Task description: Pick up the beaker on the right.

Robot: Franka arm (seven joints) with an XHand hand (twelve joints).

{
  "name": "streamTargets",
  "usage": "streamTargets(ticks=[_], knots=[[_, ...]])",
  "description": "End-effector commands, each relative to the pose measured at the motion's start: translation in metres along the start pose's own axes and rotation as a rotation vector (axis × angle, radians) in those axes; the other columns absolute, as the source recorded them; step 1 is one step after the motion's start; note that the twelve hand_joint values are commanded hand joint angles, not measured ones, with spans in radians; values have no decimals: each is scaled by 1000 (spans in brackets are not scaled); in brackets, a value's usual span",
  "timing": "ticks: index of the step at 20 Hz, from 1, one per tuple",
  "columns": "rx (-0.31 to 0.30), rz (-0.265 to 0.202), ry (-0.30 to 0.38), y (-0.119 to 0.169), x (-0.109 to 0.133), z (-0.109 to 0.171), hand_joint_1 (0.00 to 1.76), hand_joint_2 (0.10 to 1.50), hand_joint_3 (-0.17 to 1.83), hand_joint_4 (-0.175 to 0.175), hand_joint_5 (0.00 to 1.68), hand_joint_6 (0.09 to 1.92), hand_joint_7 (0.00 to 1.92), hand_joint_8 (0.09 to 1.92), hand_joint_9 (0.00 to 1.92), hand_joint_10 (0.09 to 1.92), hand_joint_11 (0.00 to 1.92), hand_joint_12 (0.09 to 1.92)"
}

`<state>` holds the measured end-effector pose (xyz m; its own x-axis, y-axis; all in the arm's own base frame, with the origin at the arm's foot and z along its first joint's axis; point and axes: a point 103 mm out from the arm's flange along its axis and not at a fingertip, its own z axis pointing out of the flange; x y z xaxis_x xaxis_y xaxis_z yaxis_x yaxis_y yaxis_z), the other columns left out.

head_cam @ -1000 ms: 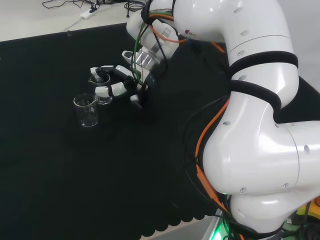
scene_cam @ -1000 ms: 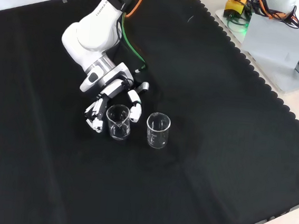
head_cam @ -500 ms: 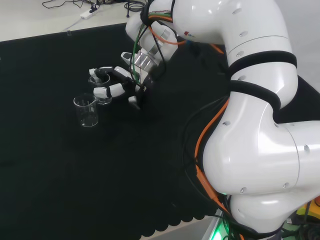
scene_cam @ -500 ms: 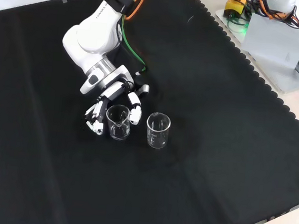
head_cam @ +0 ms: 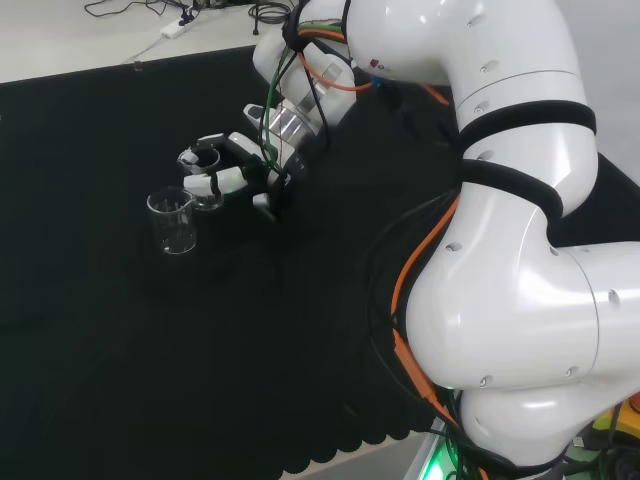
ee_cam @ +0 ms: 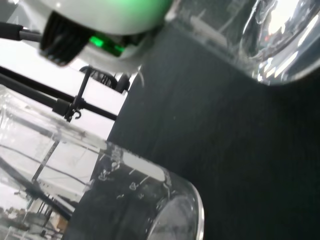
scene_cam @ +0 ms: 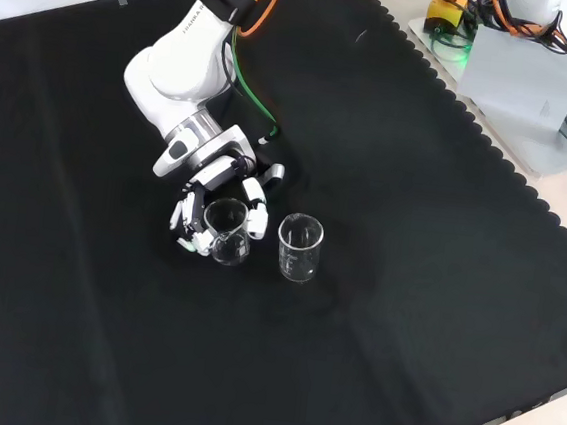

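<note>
Now clear glass beaker (scene_cam: 227,235) upright, empty, within curled hand (scene_cam: 215,188).

We can read no text, number or sign with certainty. Faint white graduation marks sit on the wall of the clear glass beaker (ee_cam: 130,185) in the wrist view, and dark lettering runs along the white robot arm link (scene_cam: 186,22); both are illegible to us.

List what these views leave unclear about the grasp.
- Head view: the held beaker sits mostly behind the hand; lift off the cloth can't be judged.
- Front view: contact at the beaker's far side is hidden by its glass.
- Wrist view: both beakers are cut off by edges.
</note>
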<state>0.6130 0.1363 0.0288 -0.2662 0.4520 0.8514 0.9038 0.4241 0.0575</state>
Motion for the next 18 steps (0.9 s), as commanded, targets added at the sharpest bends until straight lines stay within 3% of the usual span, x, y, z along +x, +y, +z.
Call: streamTargets(ticks=[1,4,6,8,10,18], knots=[[-75,14,-38,7,6,-1,1246,911,260,8,1072,904,1207,636,1169,568,868,1000],[-102,6,-67,9,12,-8,1387,747,496,-129,1106,901,1304,642,1254,581,1025,894],[-114,-1,-82,10,16,-16,1405,771,467,-165,1121,843,1225,762,1214,696,1097,831],[-112,-9,-96,11,20,-24,1409,771,490,-174,1112,855,1164,841,1190,794,1132,791],[-101,-20,-114,11,24,-33,1336,745,571,-175,1115,882,1168,867,1295,851,1146,783],[-17,-59,-184,0,45,-70,1294,676,744,-175,1096,983,1157,963,1375,914,1140,804]])
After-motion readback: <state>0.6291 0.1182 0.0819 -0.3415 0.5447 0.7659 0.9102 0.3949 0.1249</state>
